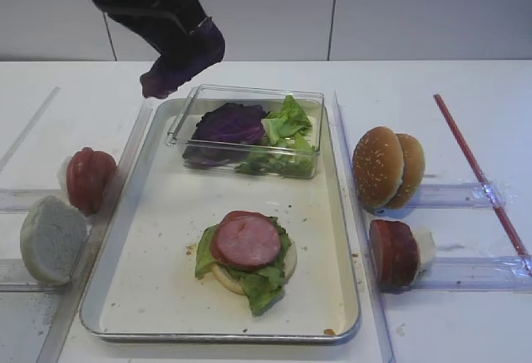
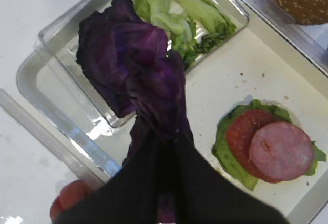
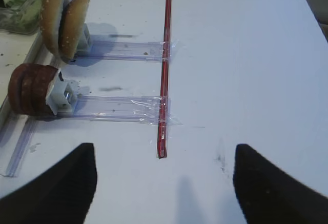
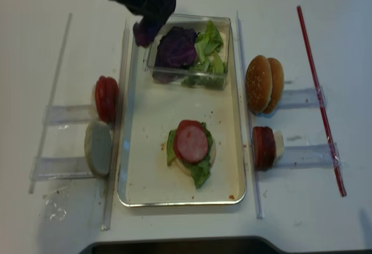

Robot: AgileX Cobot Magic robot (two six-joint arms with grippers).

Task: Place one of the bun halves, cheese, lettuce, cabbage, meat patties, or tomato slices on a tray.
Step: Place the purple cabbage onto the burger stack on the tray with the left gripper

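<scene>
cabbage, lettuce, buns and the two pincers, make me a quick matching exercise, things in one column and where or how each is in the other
Things:
1. cabbage leaf
2. lettuce
3. sesame bun halves
4. right pincer

Places or states:
A. open above bare table
B. standing on edge right of the tray
C. in the clear box
D. hanging from the shut left pincer

Pairs: 1-D, 2-C, 3-B, 4-A
</scene>
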